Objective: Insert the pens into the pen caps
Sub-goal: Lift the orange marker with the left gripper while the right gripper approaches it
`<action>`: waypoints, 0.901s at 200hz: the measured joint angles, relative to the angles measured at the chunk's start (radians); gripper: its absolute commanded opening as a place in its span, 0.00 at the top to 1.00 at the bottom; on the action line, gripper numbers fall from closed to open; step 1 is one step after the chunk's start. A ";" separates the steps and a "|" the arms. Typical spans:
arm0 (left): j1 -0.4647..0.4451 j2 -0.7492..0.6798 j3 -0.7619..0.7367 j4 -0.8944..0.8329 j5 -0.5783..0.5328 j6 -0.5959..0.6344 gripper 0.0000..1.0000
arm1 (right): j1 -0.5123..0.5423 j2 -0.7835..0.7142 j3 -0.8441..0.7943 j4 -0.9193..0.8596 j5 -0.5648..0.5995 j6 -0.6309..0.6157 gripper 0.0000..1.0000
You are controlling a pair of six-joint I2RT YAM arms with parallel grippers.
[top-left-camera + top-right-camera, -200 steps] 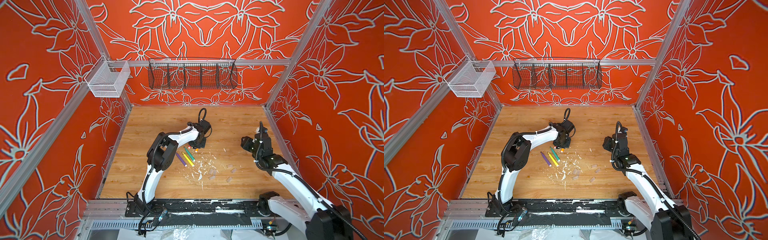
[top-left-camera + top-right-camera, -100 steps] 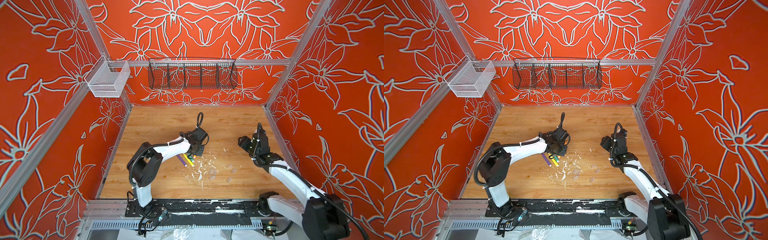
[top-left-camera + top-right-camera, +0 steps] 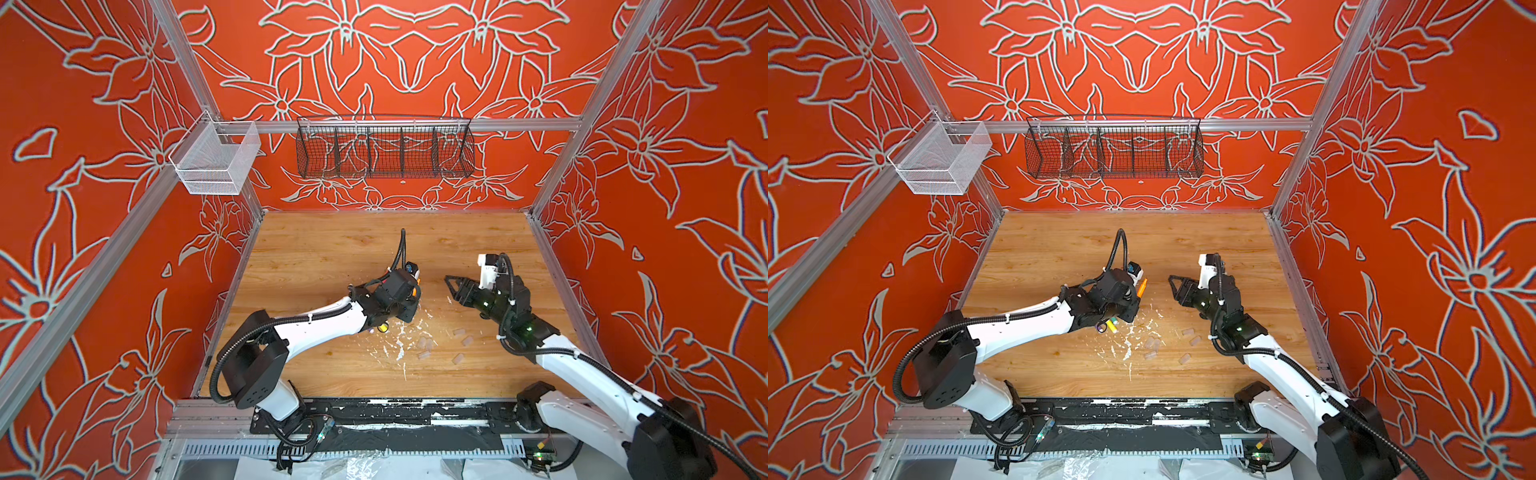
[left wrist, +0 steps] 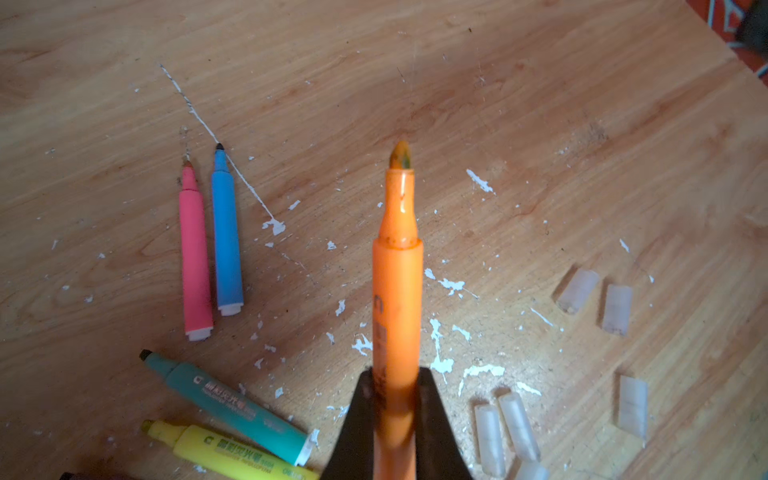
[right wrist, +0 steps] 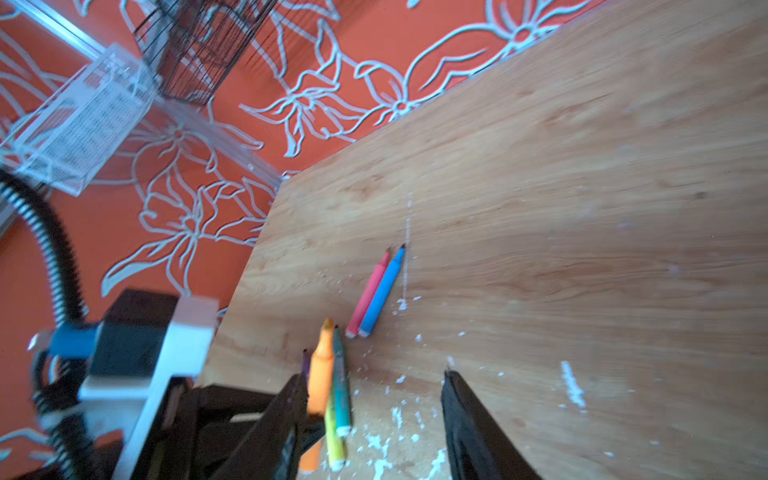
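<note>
My left gripper (image 4: 395, 378) is shut on the barrel of an orange pen (image 4: 397, 291), held above the table with its bare tip pointing away from the jaws; the same pen (image 3: 1141, 287) shows in a top view. On the wood lie a pink pen (image 4: 194, 257) and a blue pen (image 4: 226, 237) side by side, and a green pen (image 4: 232, 409) beside a yellow pen (image 4: 232, 455). A purple pen's tip (image 5: 305, 361) peeks out. Several clear pen caps (image 4: 577, 291) (image 3: 459, 332) lie loose. My right gripper (image 5: 372, 375) (image 3: 451, 286) hovers open and empty, pointing at the left one.
White flecks (image 3: 399, 349) are scattered on the wooden table (image 3: 332, 249) around the pens and caps. A black wire basket (image 3: 384, 151) hangs on the back wall and a white mesh basket (image 3: 214, 160) at the back left. Orange walls close in three sides.
The left arm has moved up, lifting the orange pen off the table. The right gripper has moved left toward the middle, and its jaws have narrowed slightly.
</note>
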 measured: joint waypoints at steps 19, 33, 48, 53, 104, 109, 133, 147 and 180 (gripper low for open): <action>0.001 -0.011 0.000 0.032 -0.006 -0.033 1.00 | 0.017 0.027 0.000 0.051 -0.017 -0.003 0.44; -0.001 -0.021 -0.008 0.085 0.006 -0.026 1.00 | 0.017 0.047 -0.001 0.082 -0.032 -0.001 0.45; -0.011 -0.029 -0.032 0.136 0.018 -0.007 1.00 | 0.017 0.065 -0.004 0.111 -0.051 0.005 0.45; -0.014 -0.029 -0.037 0.139 0.019 -0.002 1.00 | 0.017 0.069 -0.005 0.121 -0.058 0.008 0.46; -0.028 -0.043 -0.050 0.149 0.053 0.039 1.00 | 0.017 0.120 -0.010 0.224 -0.135 0.054 0.52; -0.029 -0.047 -0.052 0.153 0.060 0.041 1.00 | 0.018 0.132 -0.010 0.230 -0.142 0.061 0.52; -0.033 -0.053 -0.054 0.165 0.092 0.051 1.00 | 0.024 0.198 -0.010 0.257 -0.170 0.079 0.53; -0.037 -0.052 -0.053 0.164 0.103 0.055 1.00 | 0.035 0.230 -0.010 0.260 -0.179 0.086 0.54; -0.041 -0.046 -0.048 0.163 0.127 0.059 1.00 | 0.066 0.293 0.002 0.271 -0.192 0.096 0.66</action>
